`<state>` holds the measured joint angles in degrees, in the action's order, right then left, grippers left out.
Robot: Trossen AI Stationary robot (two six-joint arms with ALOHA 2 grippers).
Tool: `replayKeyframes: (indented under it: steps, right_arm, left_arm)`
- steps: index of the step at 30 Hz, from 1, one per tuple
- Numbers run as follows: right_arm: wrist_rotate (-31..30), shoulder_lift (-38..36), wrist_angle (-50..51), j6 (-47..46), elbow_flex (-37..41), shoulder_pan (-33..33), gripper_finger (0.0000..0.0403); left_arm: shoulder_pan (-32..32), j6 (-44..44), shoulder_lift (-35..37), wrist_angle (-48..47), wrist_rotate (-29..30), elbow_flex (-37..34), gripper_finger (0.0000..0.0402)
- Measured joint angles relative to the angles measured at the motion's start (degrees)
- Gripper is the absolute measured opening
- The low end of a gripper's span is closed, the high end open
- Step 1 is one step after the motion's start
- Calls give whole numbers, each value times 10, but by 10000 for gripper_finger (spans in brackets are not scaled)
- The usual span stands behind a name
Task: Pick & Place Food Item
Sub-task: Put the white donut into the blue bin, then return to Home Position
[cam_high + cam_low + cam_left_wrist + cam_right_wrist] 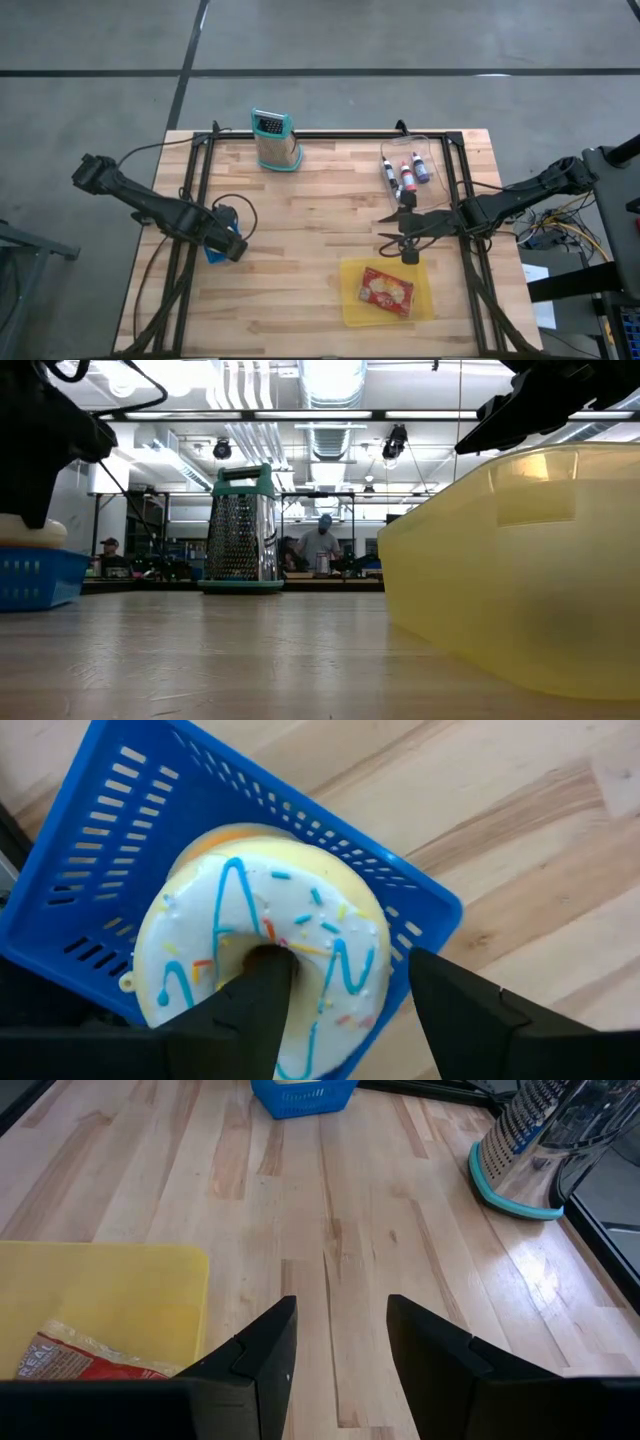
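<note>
On the wooden table (320, 200), left gripper (340, 1005) spread around the donut (265, 960); packet (85, 1355) lettering unreadable.

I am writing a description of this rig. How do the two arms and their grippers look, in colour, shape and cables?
Both arms are black and slim, built of jointed segments. The left gripper and the right gripper each have two flat, angular dark fingers. A thin black cable loops on the table by the left arm, and coloured wires hang near the right arm's base.
</note>
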<state>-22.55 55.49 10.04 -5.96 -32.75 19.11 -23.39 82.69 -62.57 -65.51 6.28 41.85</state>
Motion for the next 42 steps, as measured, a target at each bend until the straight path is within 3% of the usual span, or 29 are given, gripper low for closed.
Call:
replayKeyframes:
  steps: [14, 25, 29, 33, 37, 42]
  right_arm:
    - [0, 0, 0, 0, 0, 0, 150]
    - [0, 0, 0, 0, 0, 0, 150]
    - [0, 0, 0, 0, 0, 0, 150]
    - [0, 0, 0, 0, 0, 0, 150]
    - [0, 0, 0, 0, 0, 0, 150]
    - [0, 0, 0, 0, 0, 0, 150]
  left_arm:
    - [0, -2, 0, -55, 17, 65, 207]
    - [0, -37, 0, -59, 129, 117, 207]
    - [0, -74, 0, -47, 194, 132, 207]
    - [2, -150, 0, -7, 250, 145, 207]
    - [15, -295, 0, 68, 273, 147, 207]
    - [28, -509, 0, 252, 342, 130, 206]
